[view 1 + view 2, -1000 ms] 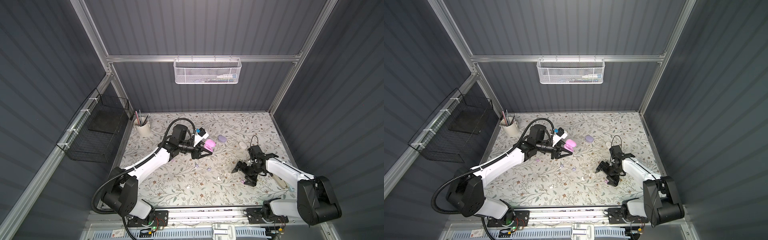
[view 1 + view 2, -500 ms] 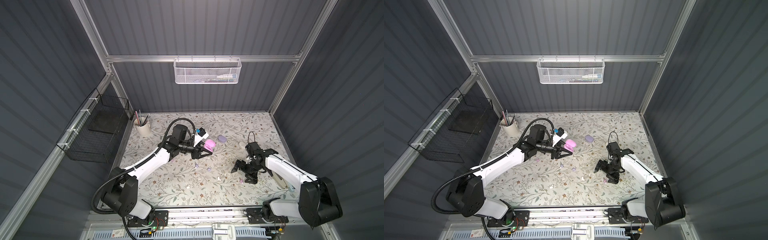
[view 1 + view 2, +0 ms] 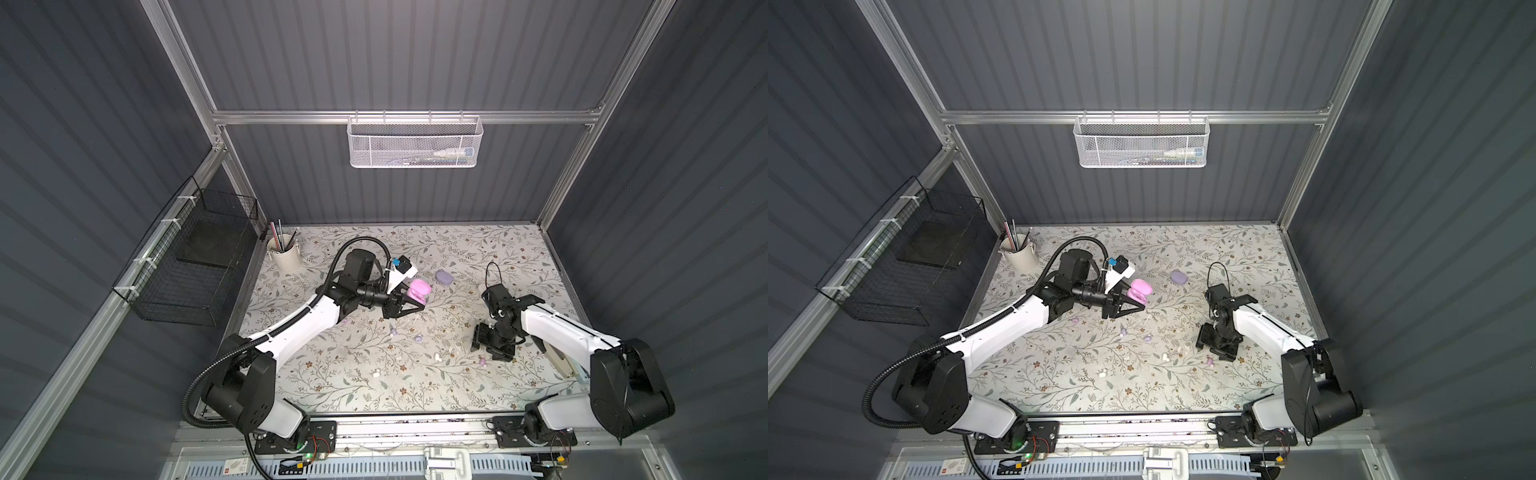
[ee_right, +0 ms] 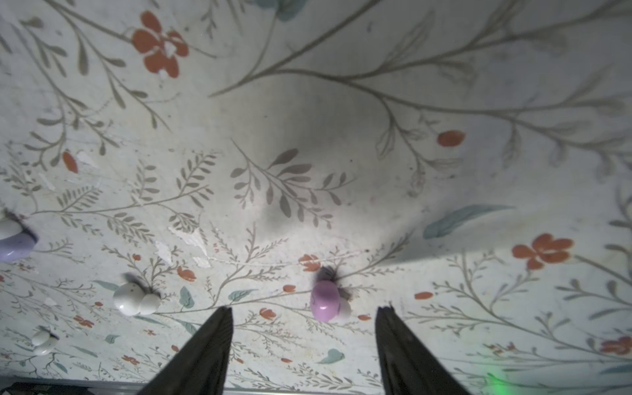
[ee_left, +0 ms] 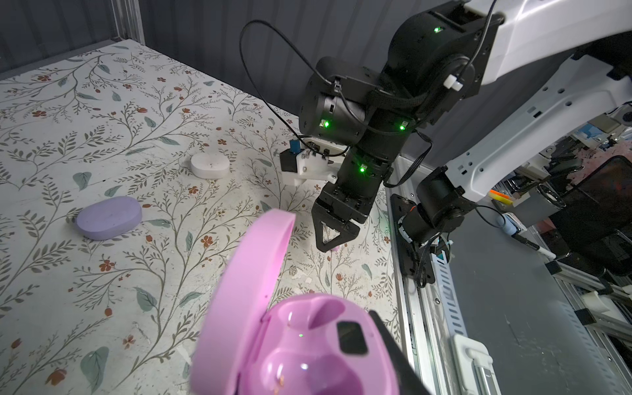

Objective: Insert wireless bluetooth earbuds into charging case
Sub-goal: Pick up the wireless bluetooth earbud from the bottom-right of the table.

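My left gripper point(image 3: 417, 298) is shut on a pink charging case point(image 3: 419, 288) point(image 5: 307, 342), held above the table with its lid swung open and both wells empty. My right gripper point(image 4: 304, 311) point(image 3: 492, 350) points down at the table near the front right, open. A pink earbud point(image 4: 325, 301) point(image 3: 482, 362) lies on the floral covering just past its fingertips, in line with the gap and untouched. More earbuds lie loose: a white one point(image 4: 135, 302), a smaller white one point(image 4: 42, 340) and a lavender one point(image 4: 13, 244).
A closed lavender case point(image 5: 109, 217) point(image 3: 444, 276) and a closed white case point(image 5: 209, 165) lie toward the back. A cup of pens point(image 3: 286, 257) stands at the back left. A black wire basket point(image 3: 195, 266) hangs on the left wall, a white mesh basket point(image 3: 415, 141) on the back wall.
My right gripper has shifted slightly over the pink earbud and its jaws have narrowed. The left arm and the pink case have not moved.
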